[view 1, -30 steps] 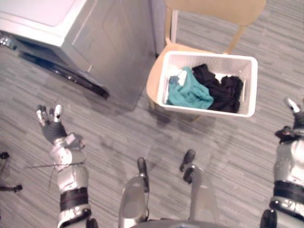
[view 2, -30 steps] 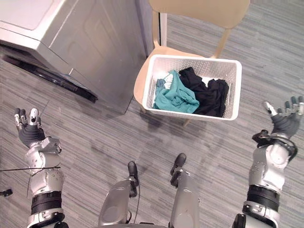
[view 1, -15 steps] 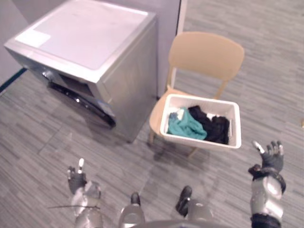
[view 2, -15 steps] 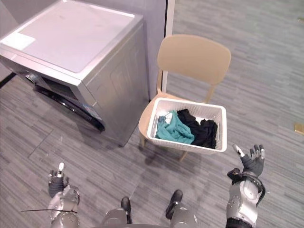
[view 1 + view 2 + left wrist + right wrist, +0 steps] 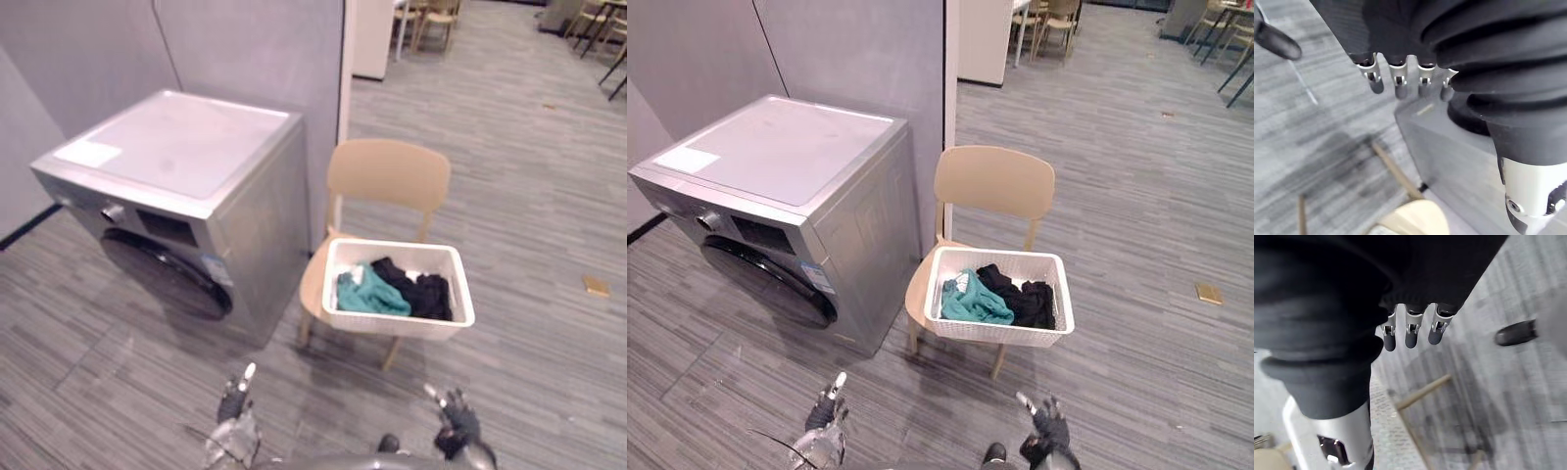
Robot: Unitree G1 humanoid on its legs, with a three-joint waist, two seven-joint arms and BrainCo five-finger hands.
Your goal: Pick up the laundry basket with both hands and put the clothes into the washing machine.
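Down low, the left robot hand [image 5: 236, 398] and right robot hand [image 5: 454, 417] are spread open, holding nothing, over the grey floor [image 5: 549, 323]. Farther on, one white basket [image 5: 392, 323] sits on one tan chair [image 5: 387, 174], with a teal cloth [image 5: 367, 294] and black clothes [image 5: 421, 294] inside. One washing machine [image 5: 186, 186] stands just beside the chair, by the wall [image 5: 245, 49].
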